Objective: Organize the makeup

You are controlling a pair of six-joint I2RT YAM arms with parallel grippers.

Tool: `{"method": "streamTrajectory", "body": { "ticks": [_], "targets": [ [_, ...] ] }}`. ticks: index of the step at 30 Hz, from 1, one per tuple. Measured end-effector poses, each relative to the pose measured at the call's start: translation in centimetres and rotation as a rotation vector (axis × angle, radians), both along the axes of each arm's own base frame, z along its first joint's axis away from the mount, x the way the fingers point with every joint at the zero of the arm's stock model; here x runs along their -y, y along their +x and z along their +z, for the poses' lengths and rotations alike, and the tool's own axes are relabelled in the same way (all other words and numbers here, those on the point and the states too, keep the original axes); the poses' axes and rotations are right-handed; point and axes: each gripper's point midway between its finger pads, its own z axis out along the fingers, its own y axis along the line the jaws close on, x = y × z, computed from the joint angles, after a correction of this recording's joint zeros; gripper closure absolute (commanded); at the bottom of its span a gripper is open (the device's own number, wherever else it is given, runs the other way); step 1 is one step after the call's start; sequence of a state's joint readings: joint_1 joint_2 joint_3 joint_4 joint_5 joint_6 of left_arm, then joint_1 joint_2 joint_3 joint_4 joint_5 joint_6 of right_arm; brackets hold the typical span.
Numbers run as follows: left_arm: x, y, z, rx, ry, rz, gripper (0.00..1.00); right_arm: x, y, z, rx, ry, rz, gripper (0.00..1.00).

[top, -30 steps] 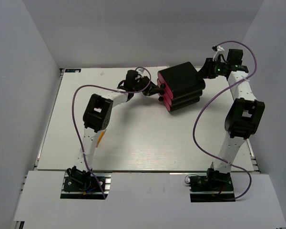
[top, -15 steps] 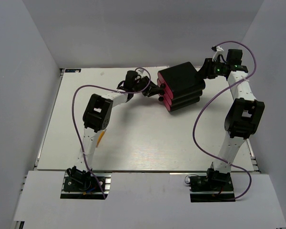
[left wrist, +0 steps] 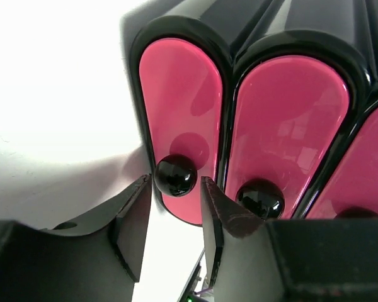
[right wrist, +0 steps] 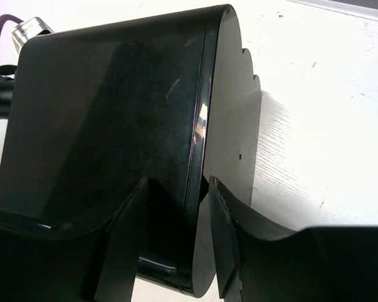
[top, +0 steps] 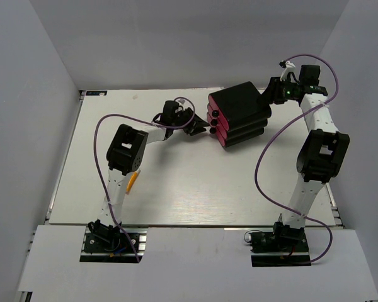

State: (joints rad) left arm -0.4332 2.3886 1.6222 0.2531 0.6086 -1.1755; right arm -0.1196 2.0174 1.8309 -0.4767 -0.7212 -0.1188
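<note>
Left tool point(left wrist: 174, 184) narrowly parted around drawer knob point(left wrist: 175, 173); right tool point(right wrist: 177, 182) straddles box point(right wrist: 101, 107) edge, grip unclear.

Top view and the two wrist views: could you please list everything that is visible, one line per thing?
table: one, white, under everything
box: one, glossy black, far middle of the table, lying at an angle
drawers: three, pink, in the box's front, all pushed in
knobs: three, black, one per drawer; the third is only partly seen
orange item: one, on the table beside the left arm's lower link; too small to identify
cables: two, purple, one looping along each arm
left arm: white and black, reaching toward the drawers
right arm: white and black, reaching behind the box
left gripper: black, open, fingers flanking one knob
right gripper: black, astride the box's rear edge; contact unclear
</note>
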Motion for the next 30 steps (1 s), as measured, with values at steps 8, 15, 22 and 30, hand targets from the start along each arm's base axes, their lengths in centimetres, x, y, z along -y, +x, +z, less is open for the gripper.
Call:
{"method": "streamTrajectory", "body": {
  "ticks": [8,15,22,30],
  "targets": [
    [0.6,-0.7,-0.2,-0.007,0.008,-0.017,0.44,-0.1,-0.1,-0.1,-0.008,0.001,0.002,0.47],
    [1.3,-1.1,-0.1,-0.007,0.006,-0.035,0.42,-0.2,-0.2,-0.2,-0.013,0.002,0.003,0.47],
    [2.1,-1.1,-0.2,-0.005,0.0,-0.053,0.45,-0.2,-0.3,-0.2,-0.014,0.002,0.003,0.47],
    [2.9,-1.7,-1.0,-0.029,0.011,-0.07,0.48,-0.2,-0.3,-0.2,-0.015,0.002,0.003,0.47]
  ]
}}
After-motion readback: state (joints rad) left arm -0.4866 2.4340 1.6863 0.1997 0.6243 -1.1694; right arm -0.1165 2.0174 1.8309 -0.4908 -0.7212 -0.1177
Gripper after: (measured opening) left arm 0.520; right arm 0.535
